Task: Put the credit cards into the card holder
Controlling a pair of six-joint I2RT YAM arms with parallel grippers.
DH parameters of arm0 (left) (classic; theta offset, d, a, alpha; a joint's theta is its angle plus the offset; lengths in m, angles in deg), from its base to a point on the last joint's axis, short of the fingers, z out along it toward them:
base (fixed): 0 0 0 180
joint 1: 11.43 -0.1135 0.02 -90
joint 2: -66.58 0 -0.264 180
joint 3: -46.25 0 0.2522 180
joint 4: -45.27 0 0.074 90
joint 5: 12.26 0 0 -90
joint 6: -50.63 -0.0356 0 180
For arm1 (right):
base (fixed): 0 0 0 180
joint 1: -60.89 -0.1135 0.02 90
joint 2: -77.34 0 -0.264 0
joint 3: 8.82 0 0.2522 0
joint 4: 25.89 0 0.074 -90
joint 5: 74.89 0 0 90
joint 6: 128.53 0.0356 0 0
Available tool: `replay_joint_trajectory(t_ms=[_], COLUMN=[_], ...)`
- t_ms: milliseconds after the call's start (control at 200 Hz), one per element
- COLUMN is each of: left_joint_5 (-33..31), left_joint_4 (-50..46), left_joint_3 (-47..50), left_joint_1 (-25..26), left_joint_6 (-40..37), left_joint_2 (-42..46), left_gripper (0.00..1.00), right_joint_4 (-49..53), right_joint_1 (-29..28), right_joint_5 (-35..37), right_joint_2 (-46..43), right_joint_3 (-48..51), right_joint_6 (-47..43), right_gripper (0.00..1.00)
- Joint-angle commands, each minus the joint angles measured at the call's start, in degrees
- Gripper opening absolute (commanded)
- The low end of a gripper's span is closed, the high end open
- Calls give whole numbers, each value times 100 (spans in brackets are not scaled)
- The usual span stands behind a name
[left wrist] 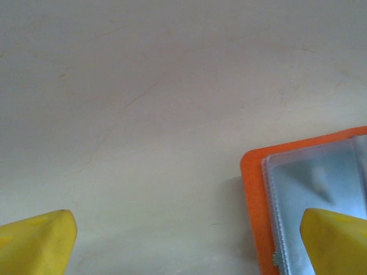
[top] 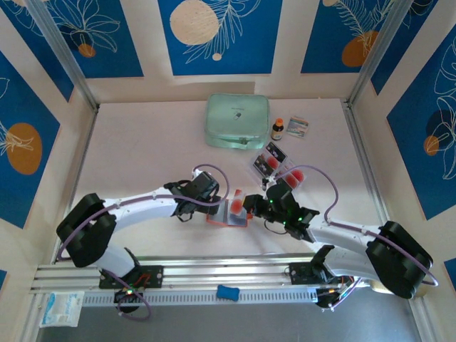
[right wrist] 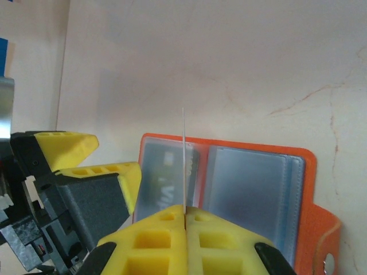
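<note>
Right claw [right wrist: 184, 220]: yellow fingers pressed together on a thin card [right wrist: 183, 149]. It is held upright and edge-on, so only its pale edge shows. The card lines up with the fold of the card holder [right wrist: 318, 223], which lies open and flat on the counter [left wrist: 143, 114], clear sleeves facing up.

Judged reason for the upright hold: the lower edge can be fed into a sleeve mouth beside the fold. The left sleeve appears to carry a card already, since printed letters show through the plastic. The right sleeve looks bare.

Left claw [left wrist: 186, 246]: spread wide across the holder's outer corner, one finger over the sleeve and the other over bare counter. It is likely there to pin the holder against sliding during insertion. Contact or hover, cannot tell through the blur.

Overhead view: more cards [top: 273, 161] lie beyond the right arm, near a mint case [top: 237, 121]. Task judged partly done.
</note>
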Motion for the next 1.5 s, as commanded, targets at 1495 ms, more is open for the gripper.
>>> replay_joint_trajectory(t_ms=[1495], left_joint_5=[-367], left_joint_4=[-106], left_joint_3=[485], left_joint_1=[45], left_joint_6=[260], left_joint_2=[-89], left_gripper=[100], right_joint_4=[-948], right_joint_1=[-112], right_joint_5=[72], right_joint_2=[915], right_joint_3=[-112], right_joint_6=[261], right_gripper=[0])
